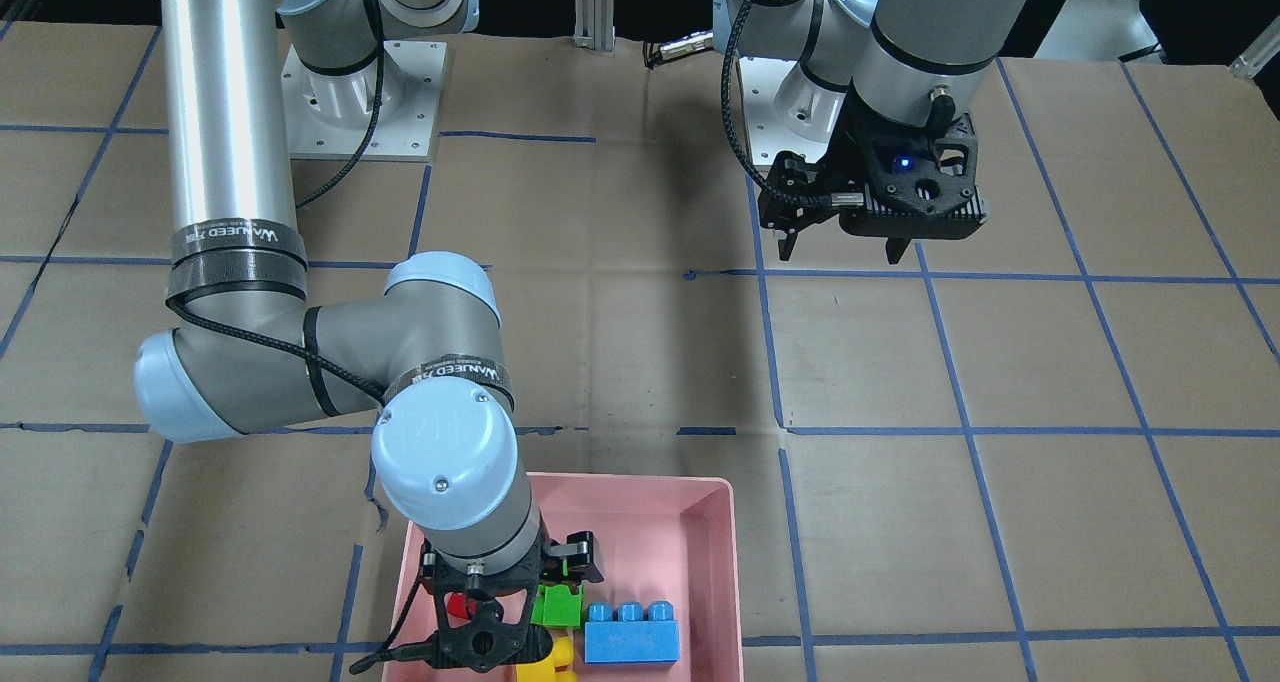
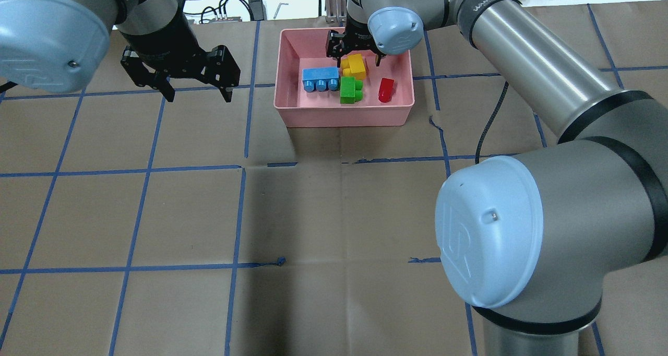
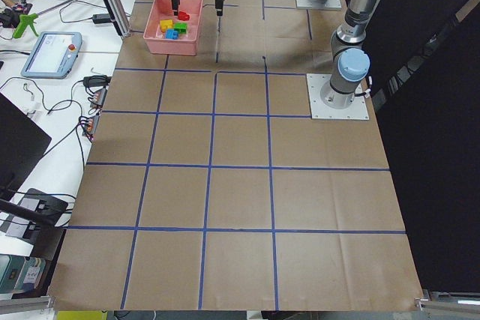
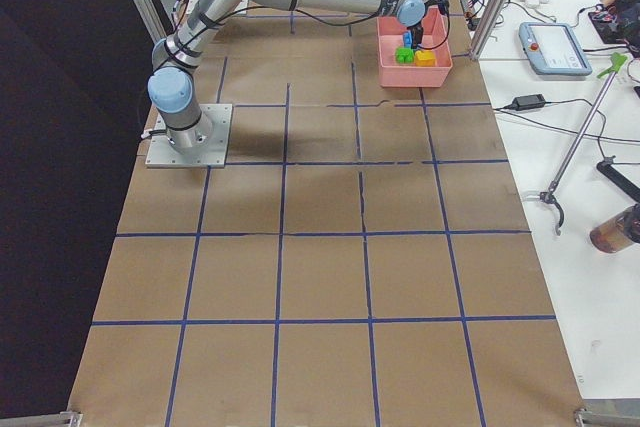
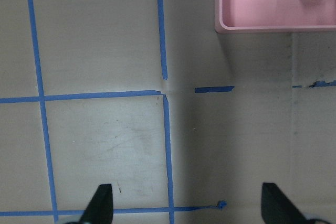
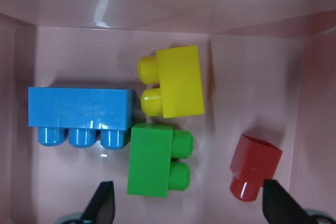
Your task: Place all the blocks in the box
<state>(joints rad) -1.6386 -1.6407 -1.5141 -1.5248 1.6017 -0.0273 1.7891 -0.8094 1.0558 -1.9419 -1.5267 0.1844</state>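
Blocks, all four of them, lie inside the pink box [image 2: 344, 117], which sits at the far side of the table [image 2: 313, 215].

Seen from above, the left gripper [image 2: 199, 96] comes first. Its arm points down and its jaws are wide apart, with nothing in them. It hangs over bare brown paper, left of the box and apart from it.

Next comes the box. The blue block [image 6: 79, 107] lies at the left on its side, studs toward the robot. The green block [image 6: 151, 160] is just beside its right end. The yellow block [image 6: 181, 81] lies just past the green one, nearer the far wall. The red block [image 6: 254, 163] lies alone at the right.

The right gripper [image 2: 358, 58] hangs over the yellow block, pointing down into the box. Its fingers are spread and hold nothing.

The right arm stretches in long from the near right corner. A black band [image 2: 485, 3] on it has white letters, something like "WANJEED" — hard to read. Its big blue cap [image 2: 485, 236] has a "UR" mark pressed in.
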